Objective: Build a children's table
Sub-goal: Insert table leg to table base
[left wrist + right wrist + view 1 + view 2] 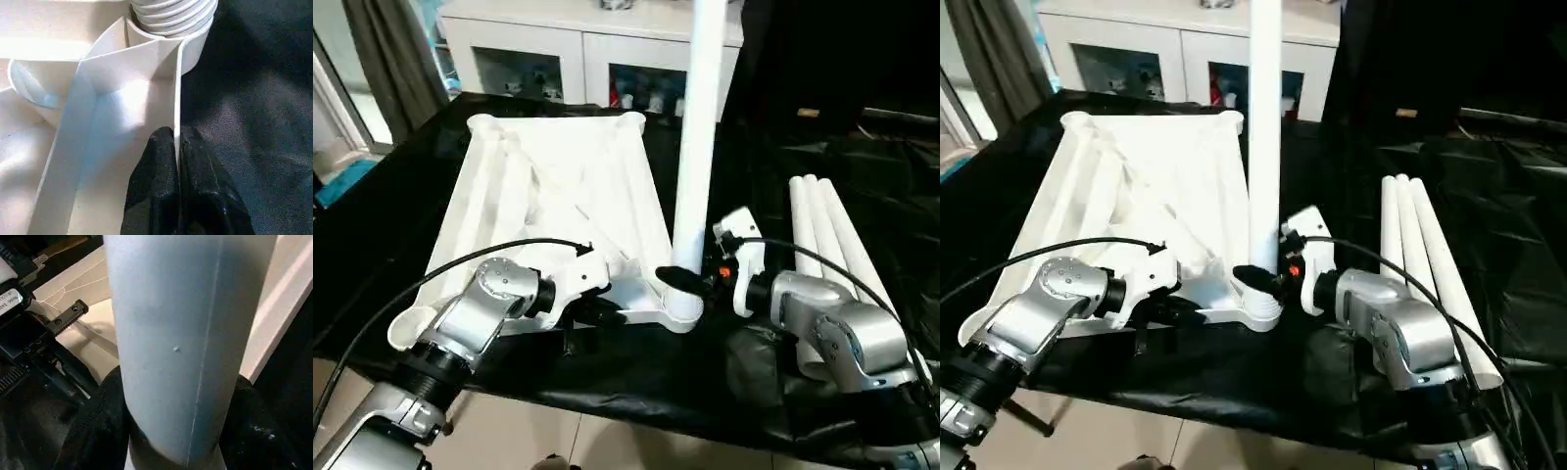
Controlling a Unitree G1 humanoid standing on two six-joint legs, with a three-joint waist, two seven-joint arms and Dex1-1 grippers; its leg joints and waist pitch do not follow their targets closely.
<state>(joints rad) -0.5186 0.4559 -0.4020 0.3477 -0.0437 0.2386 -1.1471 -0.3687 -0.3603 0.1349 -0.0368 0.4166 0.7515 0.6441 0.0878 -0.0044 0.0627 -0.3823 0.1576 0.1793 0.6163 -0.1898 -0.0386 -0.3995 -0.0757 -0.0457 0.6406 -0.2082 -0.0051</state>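
Left eye view, looking down over two silver forearms at a counter (803, 147) draped in black cloth. Lying on it upside down, a white tabletop (558, 186), ribbed underside up, round sockets at the corners. Standing upright in the near right corner socket (683, 311), one white leg (700, 127), reaching past the top of the frame. Right gripper (677, 278) closed around that leg just above the socket, black fingers (98, 431) pressed against both sides of the tube in the right wrist view. Right forearm coming in low from the right, bent at the elbow, wrist level with the socket. Left gripper (177, 161) pinched shut on the thin raised rim (177, 98) of the tabletop, just beside the same socket, one finger on each face of the rim. Left forearm angled in from the lower left, cable looping over it. Three more white legs (827, 230) lying side by side on the cloth to the right, well apart from the tabletop. Behind the counter, a white cabinet (578, 49) with glass doors.
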